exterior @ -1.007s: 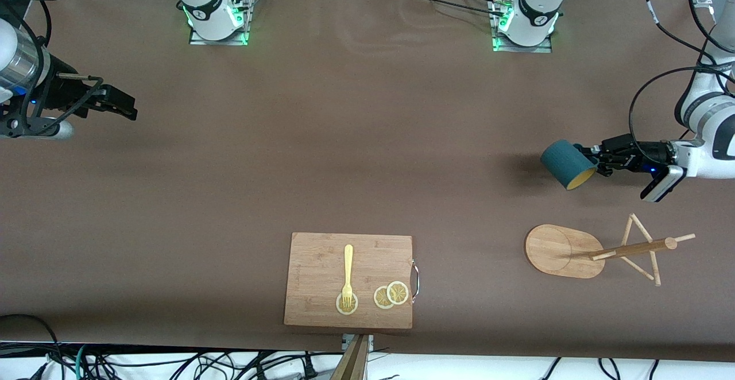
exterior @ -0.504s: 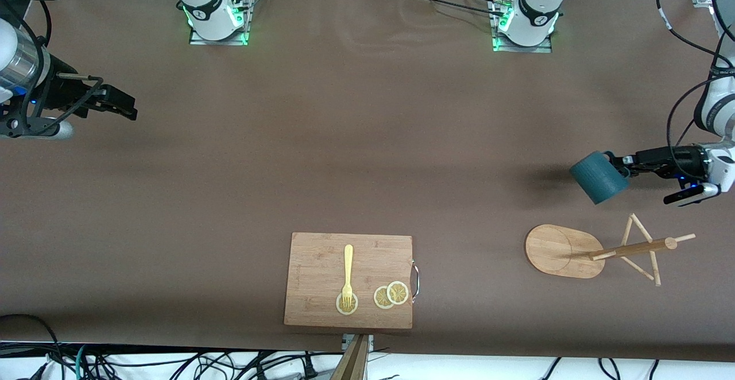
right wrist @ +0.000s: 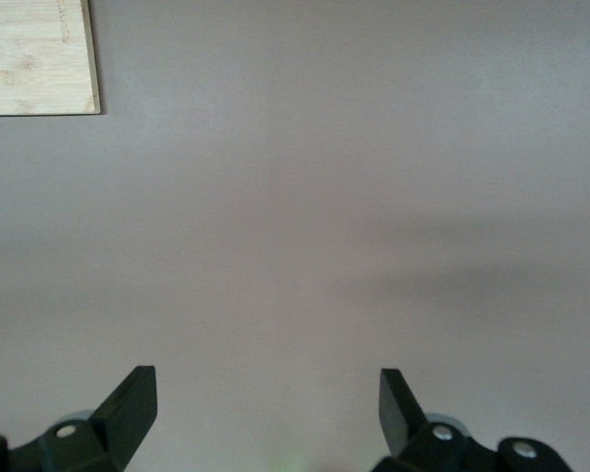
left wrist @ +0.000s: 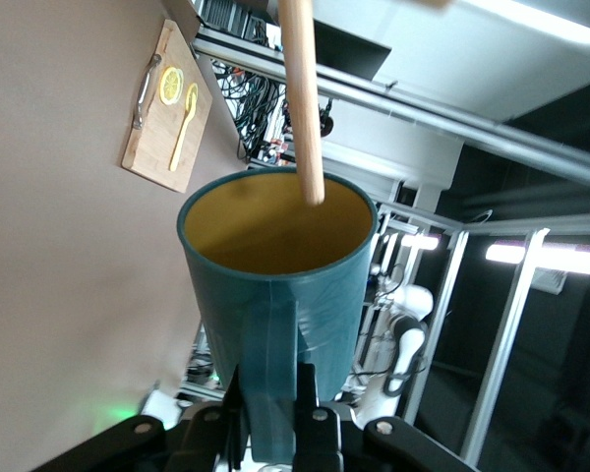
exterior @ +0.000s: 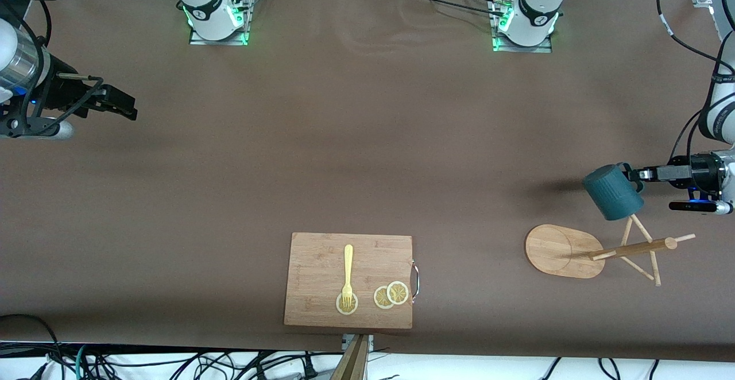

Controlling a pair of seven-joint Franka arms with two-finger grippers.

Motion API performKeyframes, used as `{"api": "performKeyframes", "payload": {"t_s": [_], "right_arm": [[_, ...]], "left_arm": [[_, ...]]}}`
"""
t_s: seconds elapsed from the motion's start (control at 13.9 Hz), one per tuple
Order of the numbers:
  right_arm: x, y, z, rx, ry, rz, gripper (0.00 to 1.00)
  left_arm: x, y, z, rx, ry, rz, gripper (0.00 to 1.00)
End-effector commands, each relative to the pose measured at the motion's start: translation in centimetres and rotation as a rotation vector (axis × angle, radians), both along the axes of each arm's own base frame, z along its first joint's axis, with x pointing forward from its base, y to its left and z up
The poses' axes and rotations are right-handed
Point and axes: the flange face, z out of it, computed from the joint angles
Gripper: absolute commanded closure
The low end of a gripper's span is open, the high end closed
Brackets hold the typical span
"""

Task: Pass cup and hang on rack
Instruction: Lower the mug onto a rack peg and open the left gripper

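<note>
The dark teal cup point(exterior: 613, 192) hangs in the air, mouth tilted down, just over the upper pegs of the wooden rack point(exterior: 631, 248). The rack's oval base point(exterior: 560, 251) lies toward the left arm's end of the table. My left gripper point(exterior: 634, 178) is shut on the cup's handle. In the left wrist view the cup point(left wrist: 275, 285) shows its mustard inside, a peg point(left wrist: 302, 98) ends at its mouth, and the left gripper point(left wrist: 272, 393) clamps the handle. My right gripper point(exterior: 129, 107) waits open and empty over the right arm's end; it also shows in the right wrist view point(right wrist: 265, 393).
A rectangular cutting board point(exterior: 321, 265) with a metal handle lies near the front edge at mid-table. It carries a yellow fork point(exterior: 348, 274) and lemon slices point(exterior: 390, 295). Its corner shows in the right wrist view point(right wrist: 34, 54).
My left gripper has carried the cup toward the rack and turned its mouth down and away from the front camera. The right arm has not moved.
</note>
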Motion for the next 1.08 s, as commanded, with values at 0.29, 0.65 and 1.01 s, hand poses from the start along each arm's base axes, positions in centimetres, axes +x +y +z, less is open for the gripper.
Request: {"api": "performKeyframes", "payload": {"t_s": [0.29, 0.65, 1.01], "right_arm": [[-0.4, 0.1, 0.8, 0.017, 0.002, -0.004, 0.0], [-0.4, -0.1, 0.8, 0.017, 0.001, -0.006, 0.0], [-0.4, -0.1, 0.8, 0.017, 0.001, -0.007, 0.0]], "left_arm": [[3.3, 1.8, -0.5, -0.038, 0.088, 0.008, 1.0], [3.8, 3.9, 0.1, -0.027, 0.069, 0.032, 1.0], [4.1, 5.0, -1.2, -0.029, 0.061, 0.045, 0.99]]}}
